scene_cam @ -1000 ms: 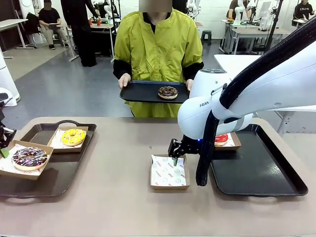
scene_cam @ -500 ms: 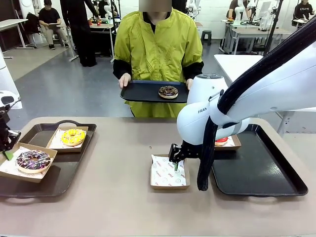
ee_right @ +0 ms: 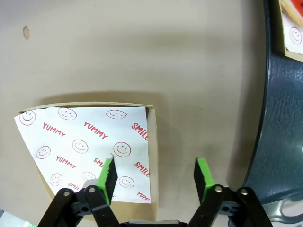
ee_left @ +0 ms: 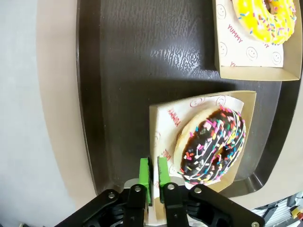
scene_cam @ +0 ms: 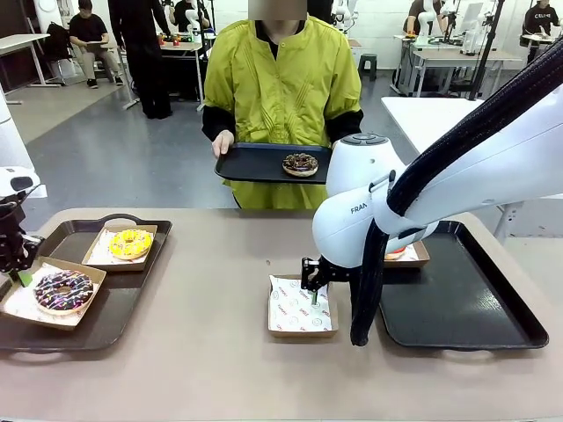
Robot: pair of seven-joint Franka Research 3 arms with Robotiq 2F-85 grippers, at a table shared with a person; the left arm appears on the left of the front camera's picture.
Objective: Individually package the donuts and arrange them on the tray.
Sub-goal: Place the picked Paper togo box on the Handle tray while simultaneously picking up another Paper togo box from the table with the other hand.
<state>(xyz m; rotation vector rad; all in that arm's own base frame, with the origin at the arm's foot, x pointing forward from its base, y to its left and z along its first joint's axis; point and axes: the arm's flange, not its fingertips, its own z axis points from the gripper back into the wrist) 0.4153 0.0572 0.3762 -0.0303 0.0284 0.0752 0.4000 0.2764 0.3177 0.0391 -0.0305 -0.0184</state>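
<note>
At lower left the left gripper (ee_left: 153, 175) is clenched on the sprinkled donut's box (ee_left: 158, 124), while the right gripper (ee_right: 156, 176) stands released over an empty box (ee_right: 150, 142) at centre

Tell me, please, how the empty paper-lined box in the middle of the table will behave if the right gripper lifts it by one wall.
The empty box is probably very light: thin cardboard, nothing inside. Its wall may bend between the right gripper, whose open jaws straddle it. The loose printed liner could slide or lift, since one corner overhangs the rim.
</note>
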